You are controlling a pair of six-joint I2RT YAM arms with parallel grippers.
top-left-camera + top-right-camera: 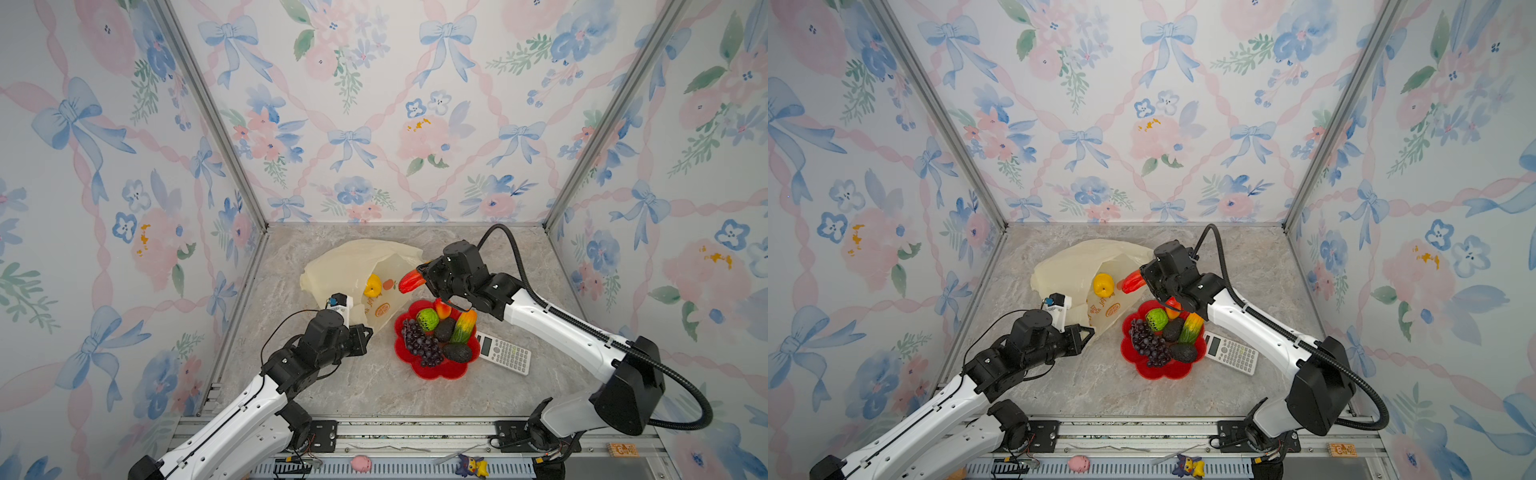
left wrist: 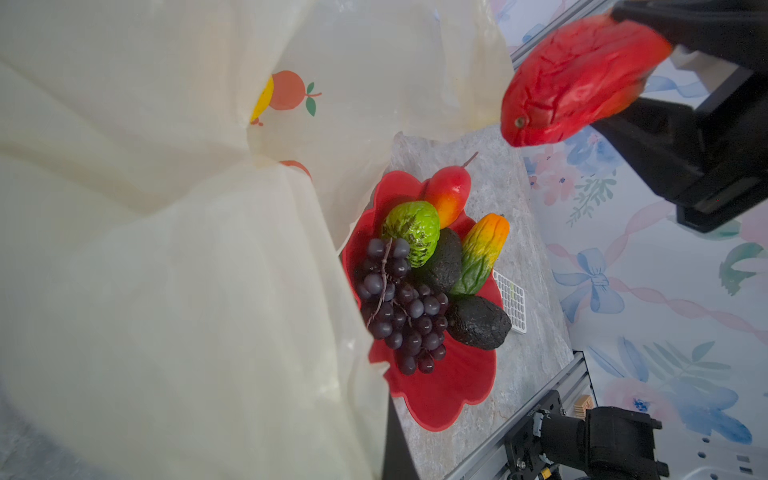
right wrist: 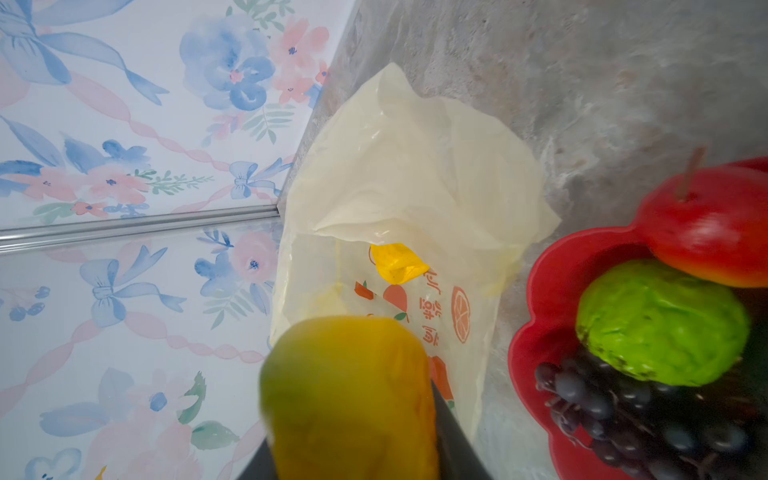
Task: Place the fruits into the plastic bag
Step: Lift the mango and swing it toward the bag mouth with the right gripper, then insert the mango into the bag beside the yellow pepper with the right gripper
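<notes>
A: The yellow lumpy toy fruit point(image 1: 372, 286)?
B: Partly covered by the crinkly pale-yellow plastic bag point(image 1: 340, 266).
A: The red-and-yellow toy mango point(image 3: 349, 395)?
B: Right wrist view: blurred, cut off at the edge. On the grey calculator point(image 1: 505, 353), keys illegible.

— How does the left arm point(image 1: 245, 411) stand?
— It comes in from the near left and bends sharply at the elbow. Its wrist lies about level. The left tool point(image 1: 365, 332) points right, its jaws pressed together on an edge of the plastic bag point(image 1: 357, 266).
— And the right arm point(image 1: 557, 328)?
— Its elbow is raised at the near right and its forearm stretches leftward and away. The right tool point(image 1: 426, 277) points left, held clear above the surface point(image 1: 374, 386). Its jaws stand partly apart, clamped on one end of a red-yellow mango point(image 1: 411, 281).
— Do the tools touch?
— No, they are apart.
</notes>
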